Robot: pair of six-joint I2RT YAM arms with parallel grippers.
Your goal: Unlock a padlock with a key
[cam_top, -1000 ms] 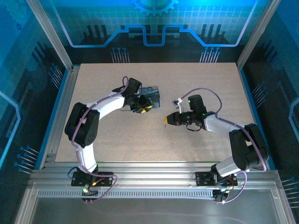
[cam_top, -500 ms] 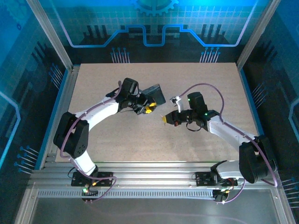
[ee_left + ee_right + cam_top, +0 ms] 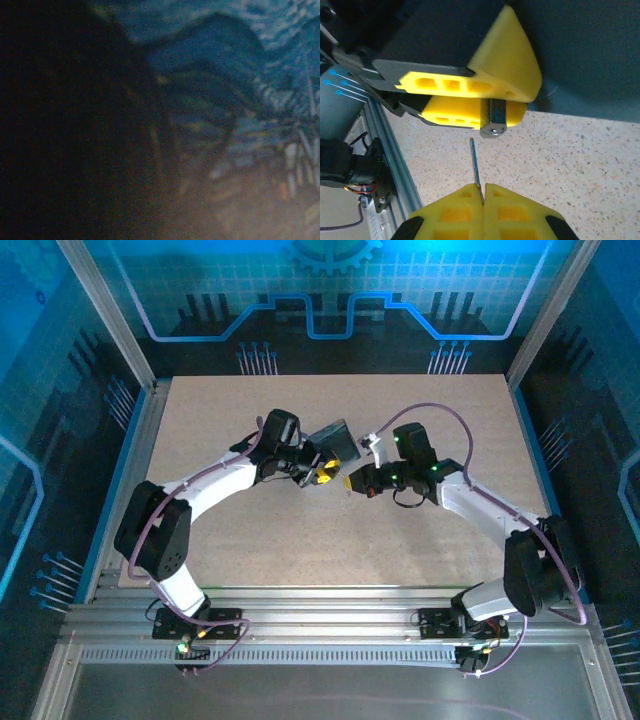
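In the right wrist view my left gripper [image 3: 522, 100] comes in from the top, its yellow fingers shut on the padlock [image 3: 494, 119]. The padlock is a small metal body whose round end faces the camera. At the bottom, my right gripper [image 3: 483, 186] is shut on the key [image 3: 476, 165], with the thin blade sticking up. The key's tip sits just below and left of the padlock's end, a small gap apart. In the top view the left gripper [image 3: 322, 475] and the right gripper [image 3: 354, 483] nearly meet at mid-table.
A dark rectangular box [image 3: 335, 443] stands tilted right behind the left gripper; its dark face [image 3: 580, 55] fills the upper right of the right wrist view. A blurred blue-swirl surface [image 3: 215, 100] sits close to the left wrist camera. Speckled tabletop [image 3: 420, 410] lies all round.
The right gripper has moved up with the key. The left gripper has shifted slightly right, and the box now stands more tilted.
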